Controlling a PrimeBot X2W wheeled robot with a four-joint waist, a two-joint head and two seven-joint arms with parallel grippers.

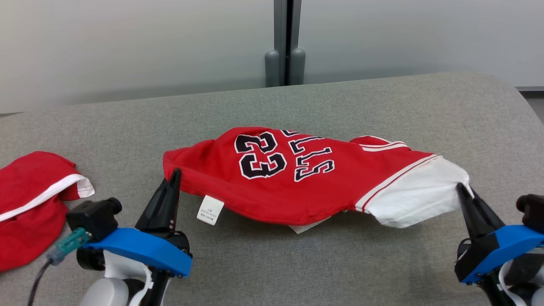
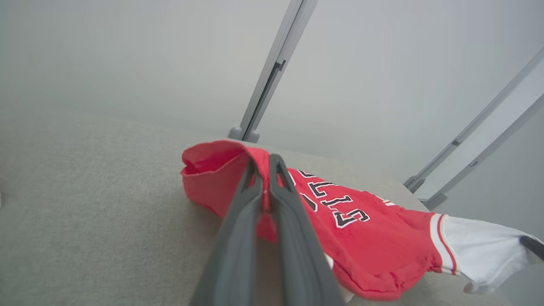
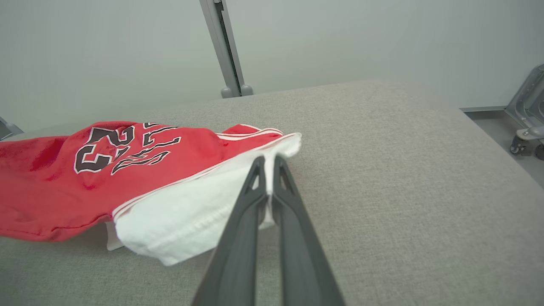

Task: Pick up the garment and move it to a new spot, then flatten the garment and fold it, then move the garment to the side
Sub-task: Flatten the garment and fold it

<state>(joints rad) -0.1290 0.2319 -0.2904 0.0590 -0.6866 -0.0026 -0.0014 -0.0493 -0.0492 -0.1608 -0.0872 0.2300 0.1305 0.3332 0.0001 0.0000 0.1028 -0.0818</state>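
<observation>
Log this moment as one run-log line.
left pincer: shut on jersey, red end | right pincer: shut on white end | jersey: hangs between them over grey surface | other red garment: far left

your head camera looks forward and down over the grey padded top (image 1: 382,106) toward a pale wall (image 1: 127,42), from behind both arms. each wrist camera rides low and close, one sighting along the left gripper (image 2: 263,163), the other along the right gripper (image 3: 267,159). all three views share the red garment (image 1: 297,178) and the grey post (image 1: 284,42).
</observation>
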